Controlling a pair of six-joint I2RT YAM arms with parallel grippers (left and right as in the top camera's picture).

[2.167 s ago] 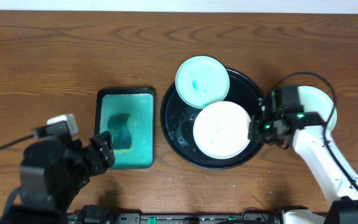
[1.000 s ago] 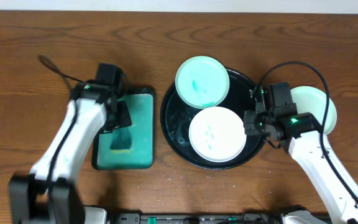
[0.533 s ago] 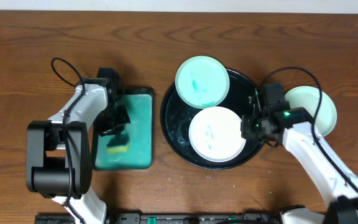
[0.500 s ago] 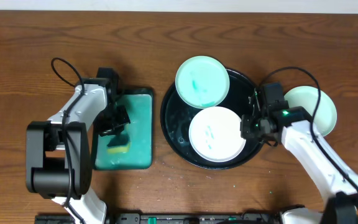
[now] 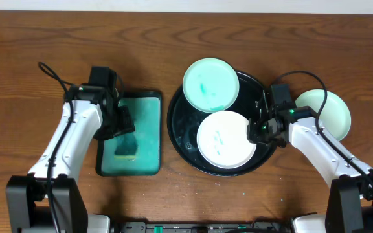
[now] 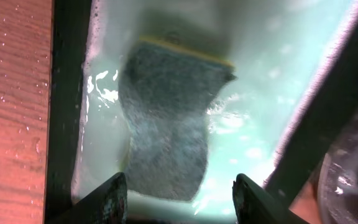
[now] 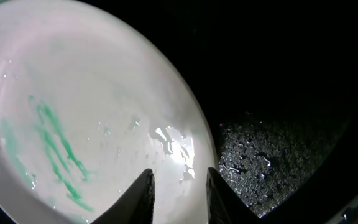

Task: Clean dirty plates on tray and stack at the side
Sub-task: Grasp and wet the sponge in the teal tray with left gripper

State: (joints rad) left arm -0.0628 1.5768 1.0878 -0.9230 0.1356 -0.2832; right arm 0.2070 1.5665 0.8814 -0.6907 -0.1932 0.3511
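The tray is seen at the centre of the overhead frame, with 3 plates in or beside it. The white plate lies flat and face up in the tray's lower right part. Being round, it has no long axis, but its thin teal streaks are drawn from upper left to lower right in the right wrist view. 1 mint plate is set at the top of the tray, overlapping the upper rim, face up, with a teal smear left of its middle. The other mint plate is laid on the table just right of the tray and is partly covered by the right arm.

The right gripper is placed at the white plate's right edge. Its fingers are held a little apart astride the rim, 1 over the plate's inner face and 1 at the outer edge. Whether the rim is pinched cannot be told.

The teal basin is set left of the tray, its long axis running from top to bottom of the frame. A sponge lies in it along the same axis, dark face up, with a yellow layer at its near end. The left gripper is held over the basin with its fingers spread wider than the sponge, whose far end shows between them, ungripped.
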